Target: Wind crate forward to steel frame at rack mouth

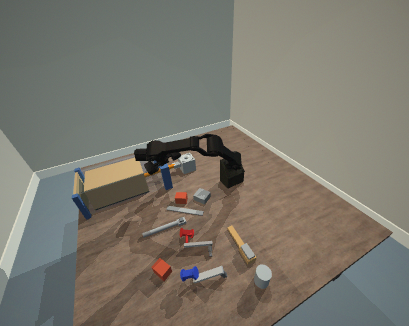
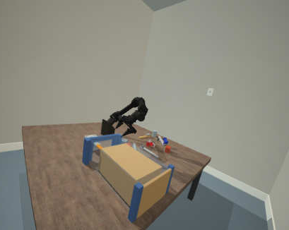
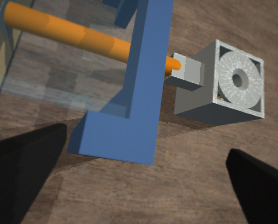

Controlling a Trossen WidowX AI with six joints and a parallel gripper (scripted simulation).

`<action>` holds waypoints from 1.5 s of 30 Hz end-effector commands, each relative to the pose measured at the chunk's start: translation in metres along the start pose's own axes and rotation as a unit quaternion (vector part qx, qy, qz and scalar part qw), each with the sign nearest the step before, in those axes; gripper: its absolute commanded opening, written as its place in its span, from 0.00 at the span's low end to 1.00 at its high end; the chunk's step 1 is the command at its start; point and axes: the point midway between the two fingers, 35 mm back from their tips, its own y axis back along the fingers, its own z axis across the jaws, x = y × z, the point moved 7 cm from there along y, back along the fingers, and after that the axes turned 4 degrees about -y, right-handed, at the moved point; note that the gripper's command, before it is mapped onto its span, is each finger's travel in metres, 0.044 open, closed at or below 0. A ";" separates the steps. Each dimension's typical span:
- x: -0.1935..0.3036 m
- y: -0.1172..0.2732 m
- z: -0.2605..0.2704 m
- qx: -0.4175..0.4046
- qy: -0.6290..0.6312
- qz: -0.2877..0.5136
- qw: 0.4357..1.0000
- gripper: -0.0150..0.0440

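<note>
The tan crate sits flat in the clear-panelled cubby, its near end short of the blue frame on the winch side. An orange rod runs from the crate through that frame to the grey winch, whose round top hole shows in the wrist view. My gripper is open and empty, above the area by the frame and winch. Two crank-like tools lie on the bench, one with a red knob, one with a blue knob. Their square keys cannot be made out.
A long ring-ended bar, a flat grey bar, a grey block and a red block lie near the frame. Another red block, a wooden-handled tool and a grey cylinder are farther off.
</note>
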 end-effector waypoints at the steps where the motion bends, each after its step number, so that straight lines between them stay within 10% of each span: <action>1: 0.031 0.014 0.015 -0.036 0.041 0.004 0.998 1.00; 24: 0.336 0.141 0.004 -0.272 0.464 0.194 0.820 1.00; 45: 0.374 0.109 0.006 -0.276 0.475 0.203 0.811 1.00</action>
